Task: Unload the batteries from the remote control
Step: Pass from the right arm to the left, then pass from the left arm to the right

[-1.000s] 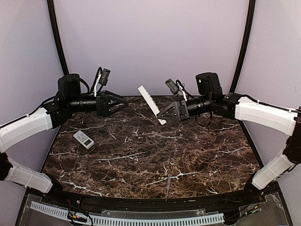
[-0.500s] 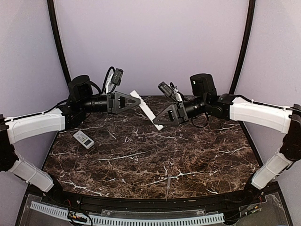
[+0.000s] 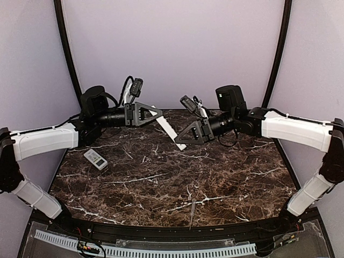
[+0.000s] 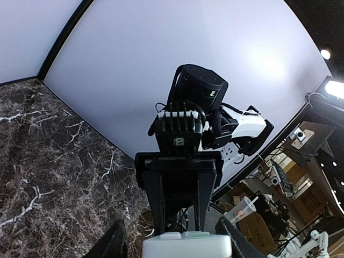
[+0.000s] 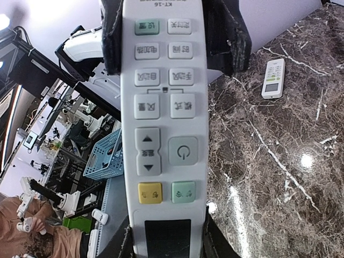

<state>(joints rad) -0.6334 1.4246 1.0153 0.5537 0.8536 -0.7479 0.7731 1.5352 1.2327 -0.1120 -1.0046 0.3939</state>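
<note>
Lilac walls enclose a dark brown, white-veined marble desk (image 3: pixel 215 177), above which the right claw (image 3: pixel 180 138) clamps a long white plastic remote control (image 3: pixel 167 131) by its narrow sides, tilted in mid-air. No batteries show; they presumably sit behind a cover on its back. Light, stiff and smooth, the remote could slip, so an edge grip seems best, and freed cells would roll. Since a second ago the left claw (image 3: pixel 159 113) has swung across to straddle the remote's upper end, jaws narrower; whether they pinch it I cannot tell. A small white remote (image 3: pixel 95 159) lies unmoved.
</note>
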